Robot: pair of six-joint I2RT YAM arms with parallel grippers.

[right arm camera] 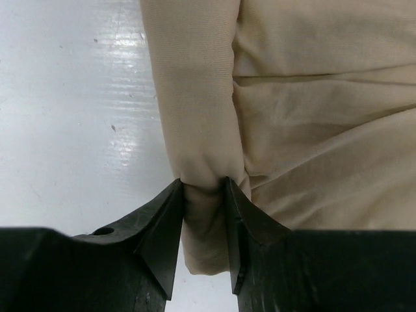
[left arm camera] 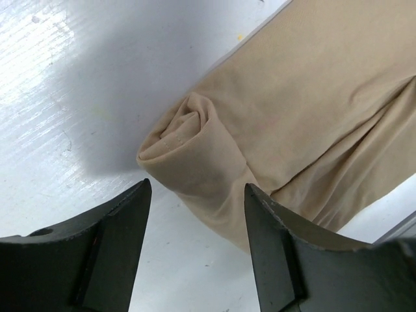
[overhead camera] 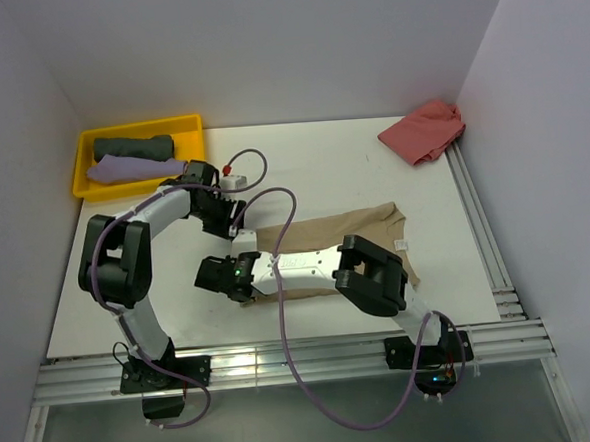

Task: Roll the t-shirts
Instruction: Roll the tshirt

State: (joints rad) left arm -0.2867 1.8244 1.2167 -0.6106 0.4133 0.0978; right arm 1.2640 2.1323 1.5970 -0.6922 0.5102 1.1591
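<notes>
tan t-shirt (overhead camera: 350,225) is lying mid-table (overhead camera: 322,169), stretching left to right, with its left end wound into a tight roll (left arm camera: 188,146). A small white tag (overhead camera: 402,245) is showing near its right end, too small to read; nothing else legible is showing anywhere.

right gripper (right arm camera: 203,183) is clamping the roll crosswise near one end. Both fingers are pressing into the cloth, and the roll's tip is poking out past them toward the wrist camera.

left gripper (left arm camera: 198,188) is hanging released at the roll's other end, jaws standing apart. The spiral end is sitting just ahead of the gap; can't tell if it's touching.

dark grey-green t-shirt (overhead camera: 135,148) and lilac t-shirt (overhead camera: 132,169) are lying rolled in the yellow tray (overhead camera: 134,126) at far left. salmon-red t-shirt (overhead camera: 425,131) is lying crumpled at far right, well apart from both grippers.
</notes>
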